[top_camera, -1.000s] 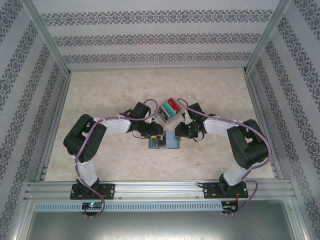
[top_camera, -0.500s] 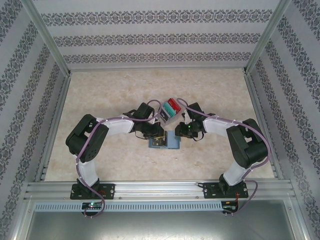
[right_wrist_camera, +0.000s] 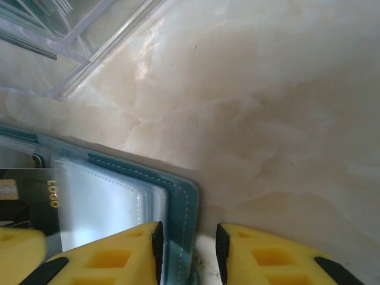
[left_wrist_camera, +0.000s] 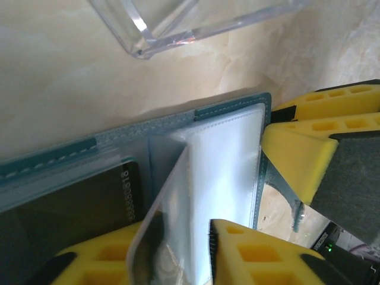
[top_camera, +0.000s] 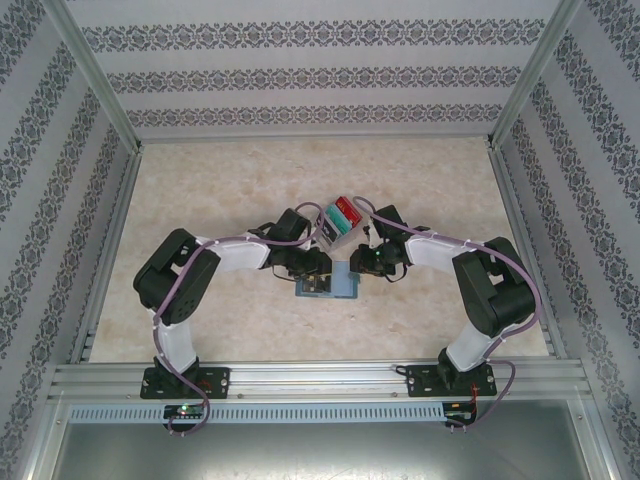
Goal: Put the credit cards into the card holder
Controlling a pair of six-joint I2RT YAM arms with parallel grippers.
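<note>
Card holder: a flat teal-blue wallet [top_camera: 338, 290] with pale stitching along its rim. It lies open on the table just below the middle of the top view, between the two gripper heads.
Table: pale marbled stone look [right_wrist_camera: 267, 119], smooth and glossy.
Sleeves: clear, shiny plastic pockets [left_wrist_camera: 228, 166] lie flat inside the wallet. In the left wrist view one leaf [left_wrist_camera: 169, 202] curves upward at lower centre.
Dark card: stiff and dark [left_wrist_camera: 77, 208], tucked in a pocket at the lower left of the left wrist view, with a row of embossed digits on its edge. The right wrist view adds a gold chip at its far left.
Clear box: hard, transparent and sharp-cornered [left_wrist_camera: 178, 27], at the top of the left wrist view. In the top view it sits just above the wallet.
Credit cards: what look like red and green cards [top_camera: 345, 212] stand in the box, small in the top view.
Left gripper: yellow ribbed fingers with dark pads at the frame bottom [left_wrist_camera: 177, 237]. The jaws are parted and released, with the raised leaf in the gap.
Right gripper: jaws parted [right_wrist_camera: 189, 240], straddling the wallet's stitched rim and not clenched, since bare table shows beside the rim. In the left wrist view its fingers [left_wrist_camera: 297, 157] sit just beside the wallet's right edge.
In the way: in the top view both gripper heads cover the wallet's upper edge.
</note>
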